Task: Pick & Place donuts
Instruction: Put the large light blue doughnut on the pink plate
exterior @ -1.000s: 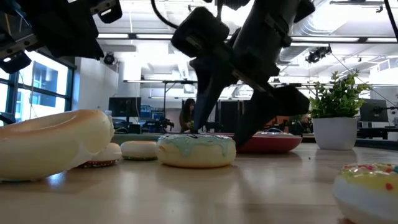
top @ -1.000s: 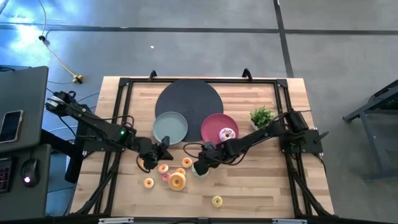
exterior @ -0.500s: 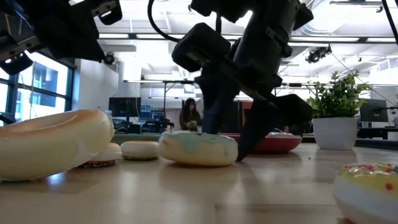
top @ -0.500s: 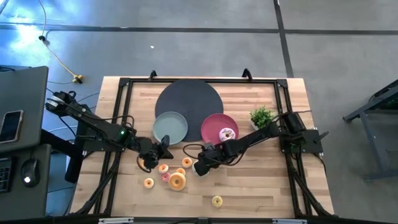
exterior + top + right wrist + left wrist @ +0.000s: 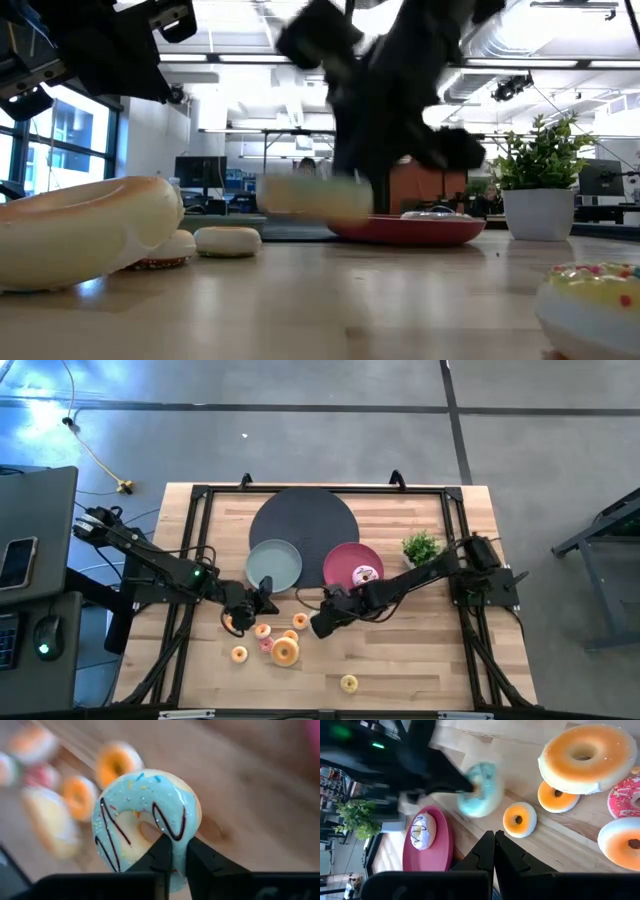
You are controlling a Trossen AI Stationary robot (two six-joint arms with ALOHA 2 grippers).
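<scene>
We count one white donut (image 5: 365,574) on pink plate (image 5: 340,560). Right pincer (image 5: 173,854) clamped on mint donut (image 5: 145,822), lifted off surface (image 5: 420,660). Left pincer (image 5: 494,851) closed, empty. Several orange donuts (image 5: 285,651) left.

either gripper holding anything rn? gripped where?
Right gripper: yes, the mint-green iced ring donut with dark drizzle, jaws pinching its rim through the hole, lifted off the table. Left gripper: shut, holding nothing.
</scene>
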